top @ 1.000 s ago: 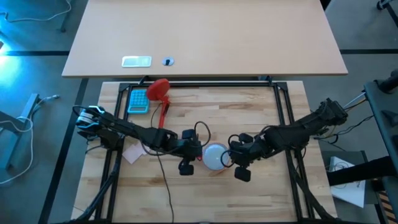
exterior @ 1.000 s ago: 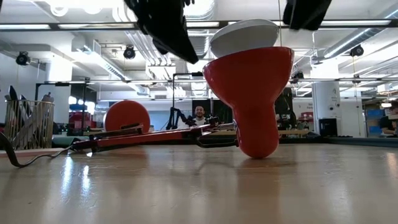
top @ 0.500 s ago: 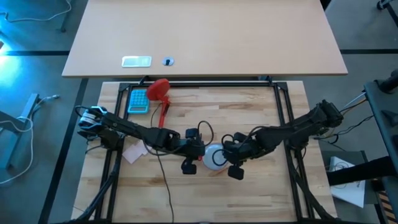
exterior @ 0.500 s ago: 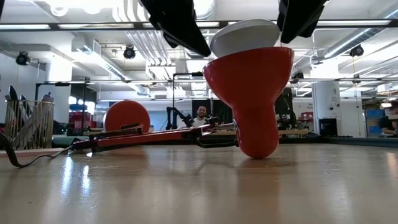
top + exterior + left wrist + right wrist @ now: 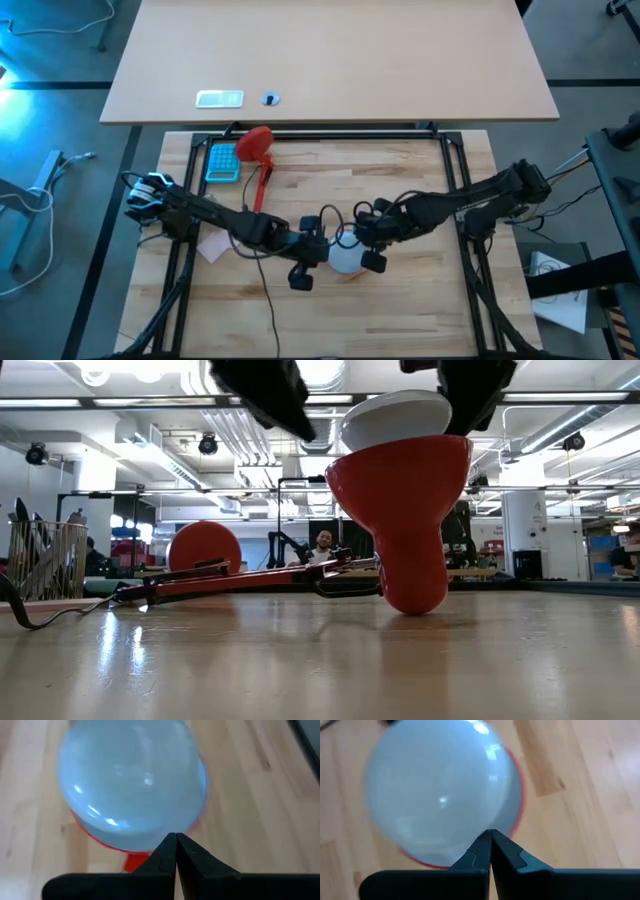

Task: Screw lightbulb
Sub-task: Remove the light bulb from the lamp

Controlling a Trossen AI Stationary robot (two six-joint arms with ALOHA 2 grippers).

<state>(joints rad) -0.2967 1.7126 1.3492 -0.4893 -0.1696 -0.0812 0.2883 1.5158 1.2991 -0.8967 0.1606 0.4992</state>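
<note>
**Both grippers clenched empty over the bulb in the shade**

My left gripper (image 5: 175, 851) has its two fingers pressed tip to tip with nothing between them, and it hangs just above the lightbulb (image 5: 131, 782). My right gripper (image 5: 490, 849) is clenched the same way, empty, over the same white dome from the other side. From above, I see both arms meeting near the middle of the desk (image 5: 420, 310), a little toward its front edge, the left gripper (image 5: 305, 262) on one flank of the bulb (image 5: 345, 257) and the right gripper (image 5: 368, 248) on the other.

The bulb (image 5: 397, 420) sits dome-up in the mouth of the red lamp shade (image 5: 402, 515), which stands on the desk with its wide opening upward. Only the rounded white top shows above the red rim; the screw base is hidden inside, so I cannot tell how far it is threaded.

I judge the bulb to be light, smooth and slippery, with a thin shell that a hard pinch could crack. The only place I can take hold is the exposed dome, so I would spread the fingers wide and grip gently across its broadest part, near the shade's rim. The shade looks top-heavy on its narrow foot and may tip or spin with the bulb unless the other gripper steadies it.
</note>
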